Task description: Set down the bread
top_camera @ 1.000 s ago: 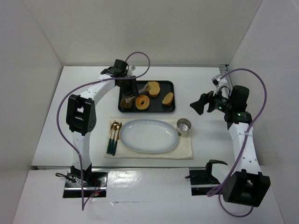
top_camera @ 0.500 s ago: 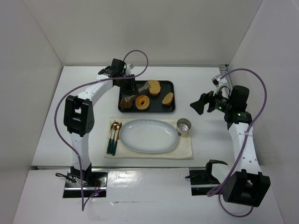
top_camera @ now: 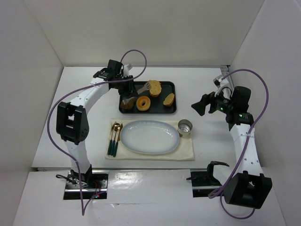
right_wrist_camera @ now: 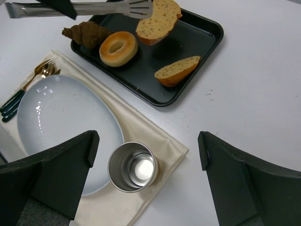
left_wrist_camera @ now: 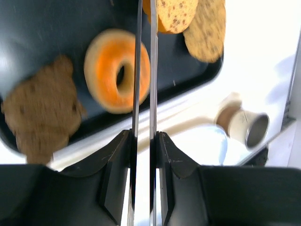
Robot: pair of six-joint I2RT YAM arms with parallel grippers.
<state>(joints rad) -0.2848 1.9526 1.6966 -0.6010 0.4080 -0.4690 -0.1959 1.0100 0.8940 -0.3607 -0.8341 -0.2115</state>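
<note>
Jaws on my left gripper [left_wrist_camera: 143, 137] clench tongs [right_wrist_camera: 94, 8], the bread [right_wrist_camera: 157, 19] pinched at their tips, upper frame; plate [top_camera: 150, 136] lies below.

No text, label, brand, number or sign can be read in any of the views.
</note>
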